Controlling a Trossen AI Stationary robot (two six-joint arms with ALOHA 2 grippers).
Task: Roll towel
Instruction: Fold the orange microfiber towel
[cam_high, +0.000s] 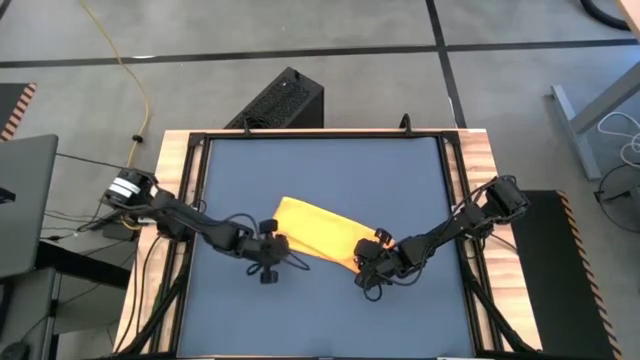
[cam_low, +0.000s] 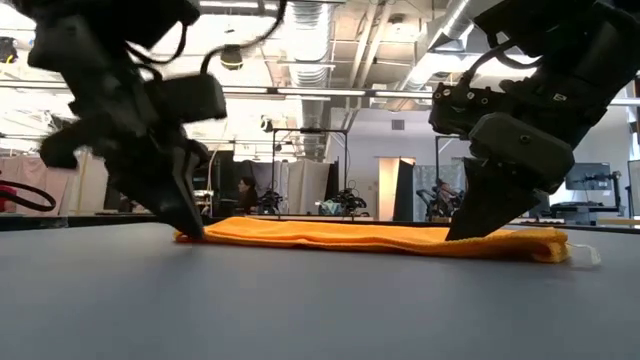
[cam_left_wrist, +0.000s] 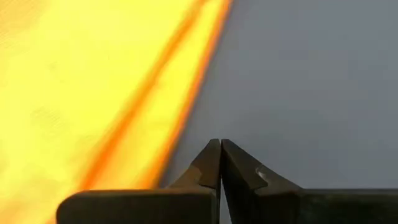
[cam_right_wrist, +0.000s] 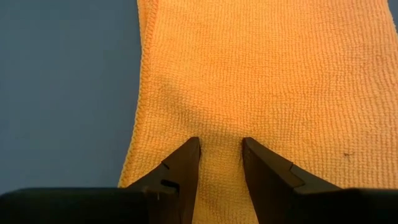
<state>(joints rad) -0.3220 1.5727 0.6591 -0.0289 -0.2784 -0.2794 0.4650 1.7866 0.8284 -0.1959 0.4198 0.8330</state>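
The yellow towel (cam_high: 320, 232) lies on the dark blue table (cam_high: 320, 170) as a long folded band, slanting from far left to near right. In the low view it is a low flat strip (cam_low: 380, 237) with a pale tag (cam_low: 586, 256) at its right end. My left gripper (cam_high: 272, 243) is shut at the band's left end, its tips (cam_left_wrist: 221, 144) down at the tabletop beside the towel's edge (cam_left_wrist: 180, 124). My right gripper (cam_high: 368, 252) is down on the band's right end. My left gripper's shut fingertips (cam_low: 193, 232) stand right at the towel's left end, slanting down; I cannot tell whether they touch the cloth. My right gripper has its two fingertips (cam_right_wrist: 189, 155) planted on the towel's upper face near its right end. A narrow strip of cloth (cam_right_wrist: 221, 140) sits between them. The fingers slant down from the table's right. The towel lies flat on the table.
A wooden frame with black rails (cam_high: 185, 200) borders the tabletop on all sides. A black box (cam_high: 285, 100) stands on the floor beyond the far edge. Bare blue table lies in front of and behind the towel.
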